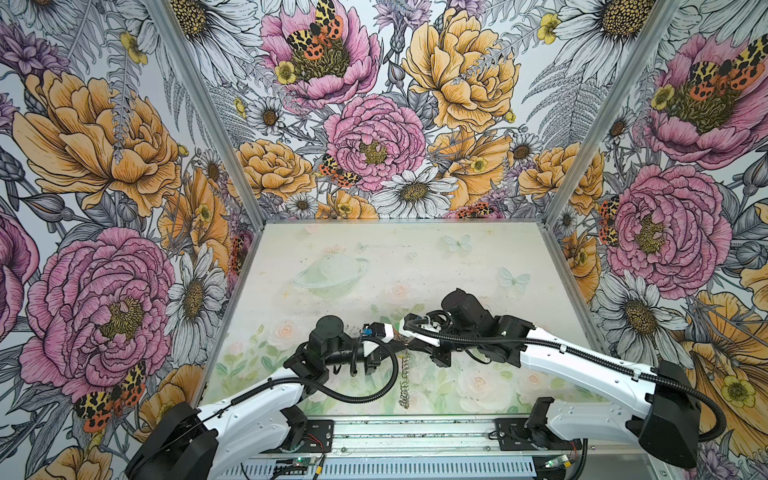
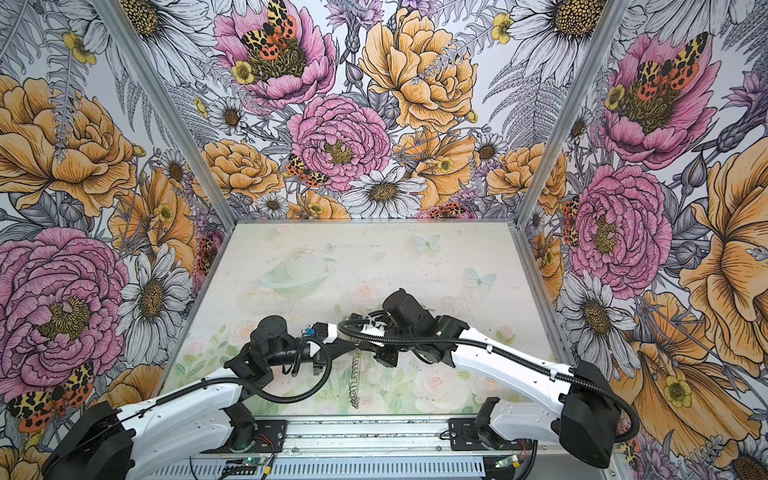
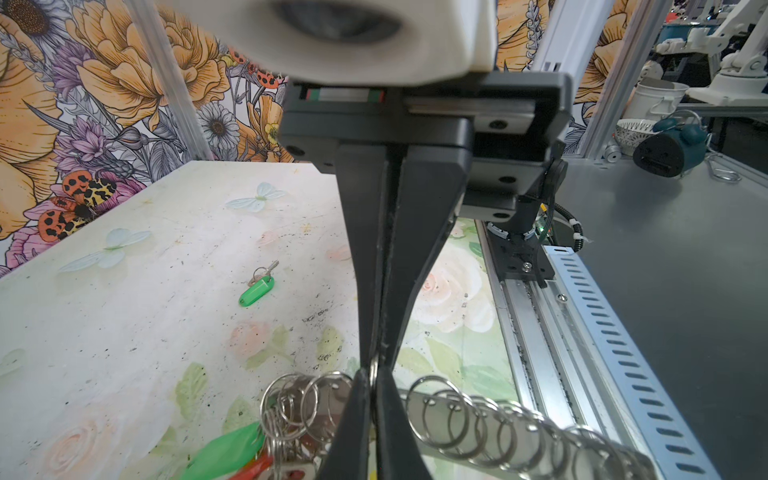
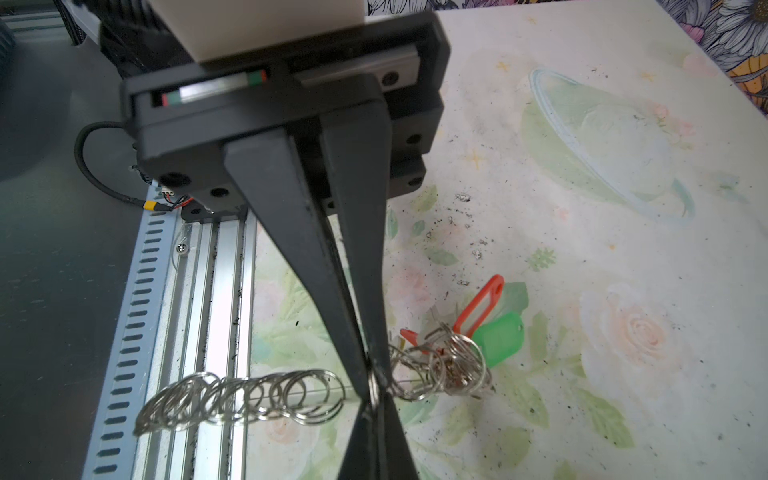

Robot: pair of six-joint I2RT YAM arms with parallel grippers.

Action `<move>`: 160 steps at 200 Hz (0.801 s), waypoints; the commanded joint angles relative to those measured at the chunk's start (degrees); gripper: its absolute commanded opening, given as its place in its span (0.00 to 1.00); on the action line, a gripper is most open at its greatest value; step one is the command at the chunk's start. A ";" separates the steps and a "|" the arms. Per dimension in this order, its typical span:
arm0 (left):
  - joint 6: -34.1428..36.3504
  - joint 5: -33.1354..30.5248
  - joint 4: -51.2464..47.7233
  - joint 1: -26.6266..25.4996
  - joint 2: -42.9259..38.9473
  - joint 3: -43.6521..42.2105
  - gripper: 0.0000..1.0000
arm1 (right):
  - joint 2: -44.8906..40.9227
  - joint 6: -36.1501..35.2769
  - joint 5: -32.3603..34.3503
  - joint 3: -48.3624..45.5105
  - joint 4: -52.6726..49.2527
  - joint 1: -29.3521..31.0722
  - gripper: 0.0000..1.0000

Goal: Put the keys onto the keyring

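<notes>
Slippage is the main worry. The left claw (image 3: 373, 374) is pinched fully closed on the edge of the large, thin, flat grey metal keyring (image 3: 457, 415). The right claw (image 4: 374, 384) is clamped just as tight on it close beside. The hoop hangs edge-on between two narrow tips, apparently lifted off the counter. In both top views its chain of small silver rings (image 1: 404, 374) trails toward the near edge. Thin flat metal between hard tips could, I judge, twist or slide out if either arm pulls or turns out of step with its partner, and the hoop would drop. The small silver keys (image 4: 453, 361) bunched at the hoop carry a green plastic tag (image 4: 500, 336) and a red plastic tag (image 4: 478, 305). They weigh down one side and could swing and tangle among the rings.

One loose key with a bright green tag (image 3: 257, 289) lies on the pale, flower-printed counter (image 3: 124, 332), well apart from the hoop. Neither claw is free to fetch it, so one would have to let go, leaving the hoop on a single pinch. I cannot find that key in the top views; the right arm may be covering it. The grooved aluminium rail (image 4: 216, 270) runs along the counter's near edge, close to the trailing rings, which could catch on it if lowered there.
</notes>
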 commanded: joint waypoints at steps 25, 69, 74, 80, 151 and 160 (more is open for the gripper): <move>0.33 1.08 -1.22 0.00 1.27 1.92 0.01 | -2.20 -1.25 0.22 1.75 2.53 0.24 0.00; -1.54 -0.34 3.21 0.03 -0.28 0.23 0.00 | -7.35 0.12 -3.04 -4.18 8.37 -3.44 0.26; -2.07 -0.14 4.51 0.09 -0.46 -0.15 0.00 | -7.97 0.54 -4.96 -5.47 10.30 -4.11 0.28; -2.72 0.14 5.96 0.19 -0.69 -0.65 0.00 | -8.49 1.13 -6.80 -7.17 13.00 -4.94 0.28; -8.42 0.16 17.88 0.68 -3.25 -4.81 0.00 | -8.82 8.79 -15.66 -16.33 30.03 -9.20 0.23; -8.96 0.06 19.39 0.70 -3.21 -5.17 0.00 | -8.40 9.39 -16.74 -16.41 30.70 -9.28 0.22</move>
